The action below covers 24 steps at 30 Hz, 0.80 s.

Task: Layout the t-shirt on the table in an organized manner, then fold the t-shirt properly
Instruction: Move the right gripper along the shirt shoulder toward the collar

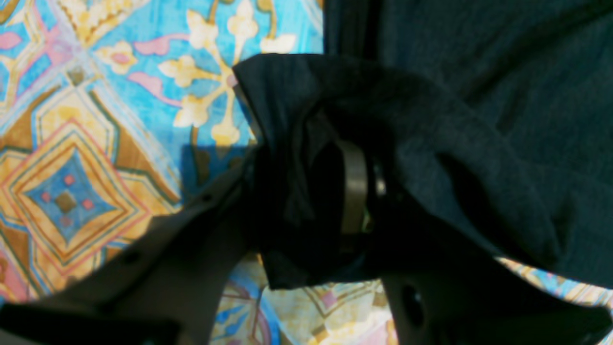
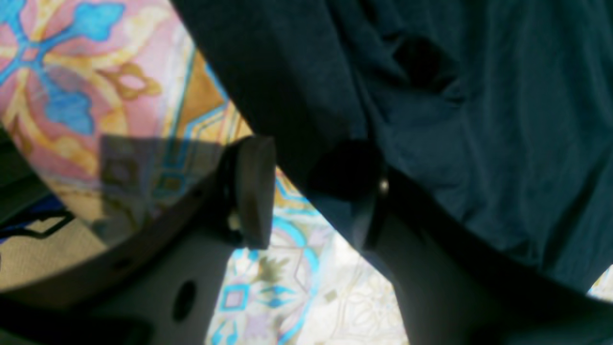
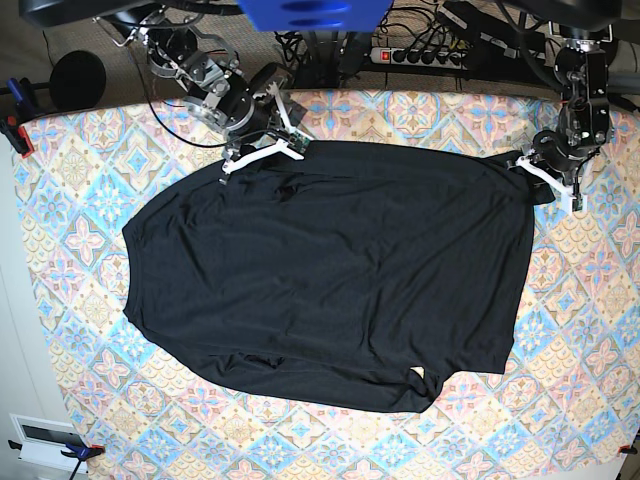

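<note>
I can read no text, label, brand, number or sign anywhere from here: the black t-shirt (image 3: 330,270) is plain, and the cloth on the bench (image 3: 70,290) carries only its floral diamond pattern in blue, pink and yellow.

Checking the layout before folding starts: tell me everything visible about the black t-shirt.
The plain black, soft fabric t-shirt lies spread mostly flat on the floral patterned table, lightly wrinkled, lower hem slightly turned up. The left gripper stands part open at a bunched far corner; the right gripper stands open at the other far edge, one finger over the cloth.
</note>
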Tool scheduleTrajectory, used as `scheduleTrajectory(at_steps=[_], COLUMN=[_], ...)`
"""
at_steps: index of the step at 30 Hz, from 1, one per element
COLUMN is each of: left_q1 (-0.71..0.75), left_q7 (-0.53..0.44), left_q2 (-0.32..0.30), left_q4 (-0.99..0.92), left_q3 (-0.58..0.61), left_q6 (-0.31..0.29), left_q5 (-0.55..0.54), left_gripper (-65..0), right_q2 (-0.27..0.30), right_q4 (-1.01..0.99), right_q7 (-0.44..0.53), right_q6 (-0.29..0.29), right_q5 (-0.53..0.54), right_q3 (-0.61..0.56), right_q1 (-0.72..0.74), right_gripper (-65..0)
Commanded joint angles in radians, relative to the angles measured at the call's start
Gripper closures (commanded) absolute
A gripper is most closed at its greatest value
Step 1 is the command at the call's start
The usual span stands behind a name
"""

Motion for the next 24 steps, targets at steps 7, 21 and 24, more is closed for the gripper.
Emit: scheduleTrajectory(at_steps=[7, 21, 24], left_q1=[0.004, 0.01, 0.044], left_q7=[0.025, 0.023, 0.019], left_q2=[-0.012, -0.012, -0.012], left_q4=[0.008, 0.055, 0.127], left_q3=[-0.002, -0.008, -0.009], left_q6=[0.003, 0.003, 0.003], left_q5=[-0.001, -0.002, -0.002], left_gripper=[-20.9, -20.9, -20.9], right_q2=[0.003, 0.018, 0.018], right_q4=[-0.019, 0.095, 0.095], right_q7=[0.023, 0.026, 0.04], right_q6=[0.185, 0.211, 0.211], right_q5=[-0.001, -0.002, -0.002], right_q3=[0.014, 0.141, 0.16], right_q1=[0.008, 0.005, 0.007], right_gripper=[0.0, 0.0, 0.0])
